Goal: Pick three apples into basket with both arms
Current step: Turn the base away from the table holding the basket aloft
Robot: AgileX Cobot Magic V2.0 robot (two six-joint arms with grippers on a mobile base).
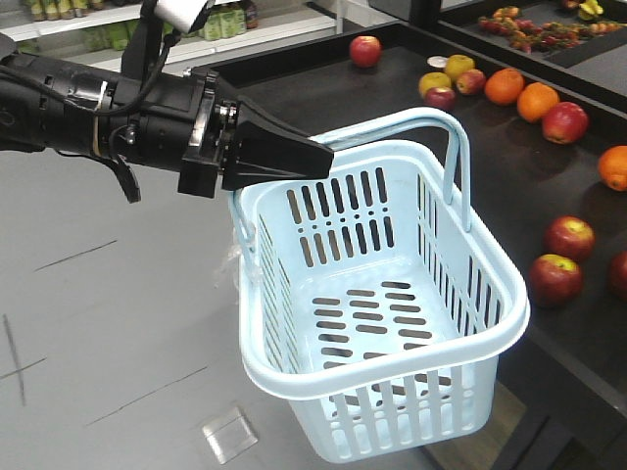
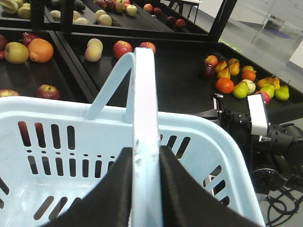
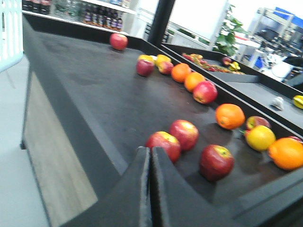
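1. Grip comes first. My left claw point(image 2: 146, 163) is clamped on the hoop handle point(image 2: 142, 94) of the basket point(image 1: 392, 294), one finger on each side. The basket hangs in the air, tilted, beside the black shelf point(image 1: 490, 206). If that pinch is thin, the weight of added fruit could twist the handle out of my fingers.
2. The basket is empty, and most of it hangs over the floor point(image 1: 118, 343), not over the shelf. An apple let go short of the rim would fall and roll away.
3. On the shelf, the nearest apple point(image 3: 164, 144) touches or nearly touches its neighbour point(image 3: 185, 134), and a third apple point(image 3: 216, 161) lies just beside them. Taking one could knock another rolling. An orange point(image 3: 230, 116) sits near enough to be grabbed by mistake.
4. My right claw point(image 3: 150, 158) is closed on nothing, fingers pressed together, just short of those apples. Going forward like this, I would shove the fruit rather than hold it, so I judge it has to open first.
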